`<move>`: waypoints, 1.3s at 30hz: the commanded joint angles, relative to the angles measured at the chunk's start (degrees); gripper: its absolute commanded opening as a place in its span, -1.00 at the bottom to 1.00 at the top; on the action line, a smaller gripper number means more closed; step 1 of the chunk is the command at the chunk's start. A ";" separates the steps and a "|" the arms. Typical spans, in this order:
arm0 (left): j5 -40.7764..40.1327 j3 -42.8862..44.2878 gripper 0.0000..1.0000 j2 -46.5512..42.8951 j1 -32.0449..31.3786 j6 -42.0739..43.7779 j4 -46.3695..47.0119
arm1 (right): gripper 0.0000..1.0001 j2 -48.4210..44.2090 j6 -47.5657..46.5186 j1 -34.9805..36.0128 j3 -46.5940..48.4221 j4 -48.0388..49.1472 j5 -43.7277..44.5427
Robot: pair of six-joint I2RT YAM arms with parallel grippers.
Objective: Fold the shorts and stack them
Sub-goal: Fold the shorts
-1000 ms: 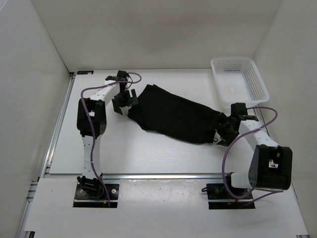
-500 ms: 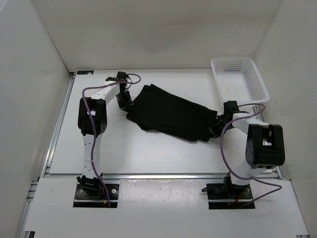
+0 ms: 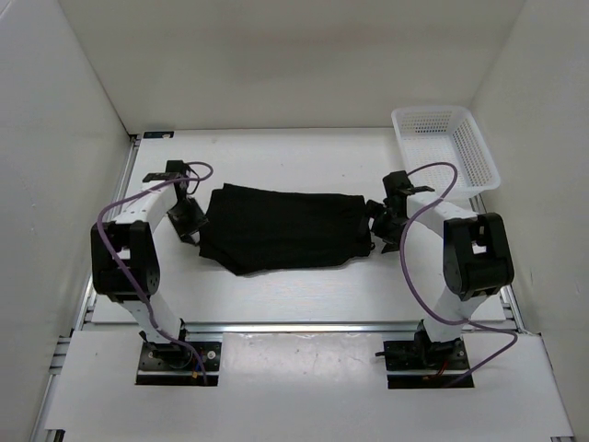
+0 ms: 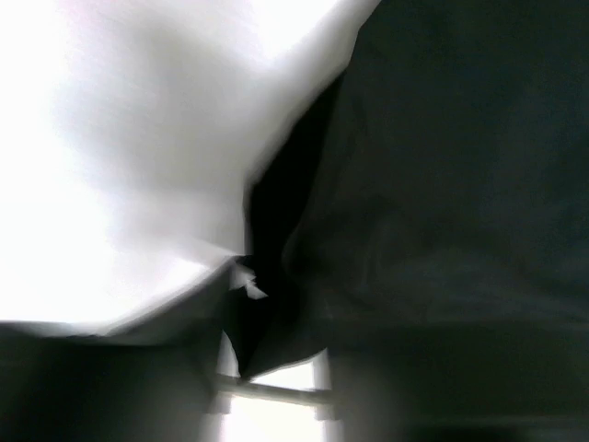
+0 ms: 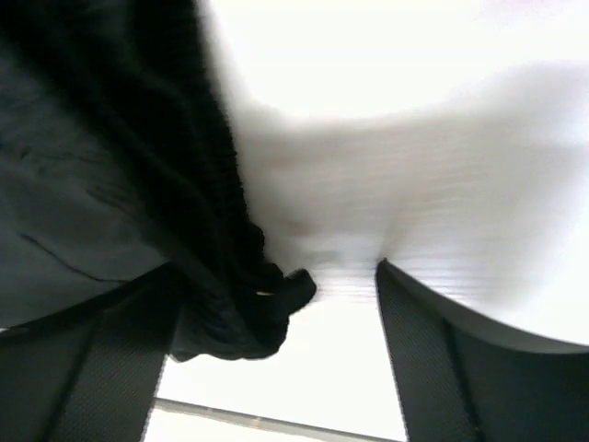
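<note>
The black shorts [image 3: 281, 226] lie spread lengthwise across the middle of the table. My left gripper [image 3: 191, 221] is at their left end. In the blurred left wrist view the cloth [image 4: 442, 166] fills the right side, and a corner of it sits between the half-open jaws of the left gripper [image 4: 271, 341]. My right gripper [image 3: 382, 221] is at the shorts' right end. In the right wrist view its jaws stand wide apart [image 5: 276, 272], and bunched cloth [image 5: 92, 166] rests against the left finger [image 5: 120, 359].
A white mesh basket [image 3: 488, 152] stands at the back right, close behind the right arm. White walls enclose the table on the left, back and right. A metal rail [image 3: 304, 325] runs along the table's near edge.
The shorts have swung from a diagonal to level and shifted left and nearer. The left gripper moved left and nearer with their end. The right gripper moved left and away.
</note>
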 commanded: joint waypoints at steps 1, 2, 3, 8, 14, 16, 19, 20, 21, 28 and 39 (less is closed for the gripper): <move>3.17 -2.20 0.39 -3.61 -0.37 0.65 1.19 | 0.87 -0.12 -2.73 -1.33 2.53 -3.94 4.92; 3.18 -2.21 0.62 -4.14 -0.37 0.66 1.19 | 0.94 -1.25 -2.73 -1.85 2.53 -3.94 4.92; 2.13 -1.16 0.79 -5.02 -0.37 0.66 0.50 | 0.94 -1.96 -2.73 -1.85 2.53 -3.94 4.92; -3.05 5.87 1.00 -6.07 -0.37 0.66 -3.46 | 0.94 -7.50 2.09 -5.96 -2.29 0.08 -3.66; -3.59 8.51 0.98 -6.08 -0.37 0.66 -4.52 | 0.82 -11.73 12.47 -9.41 -16.45 14.31 -20.90; -3.59 8.51 0.98 -6.08 -0.97 0.66 -4.52 | 0.80 -11.73 14.75 -9.41 -18.90 18.70 -22.93; -4.29 7.90 0.98 -6.08 -0.98 -0.57 -4.52 | 0.75 -8.31 16.43 -9.41 -19.71 22.24 -26.18; -4.29 7.90 0.98 -6.08 -0.98 -0.57 -4.52 | 0.75 -7.43 16.96 -9.41 -19.71 23.64 -26.72; -4.90 7.38 0.98 -6.08 -0.98 -1.18 -4.52 | 0.72 -6.72 16.96 -9.41 -19.71 23.65 -26.72; -4.73 7.37 0.95 -6.61 -0.98 -2.24 -4.52 | -0.51 -3.38 13.02 -9.41 -11.91 19.62 -17.15; -2.97 7.90 0.95 -7.22 -1.50 -0.66 -4.52 | -0.99 -9.78 2.03 -10.47 -14.52 4.34 -8.45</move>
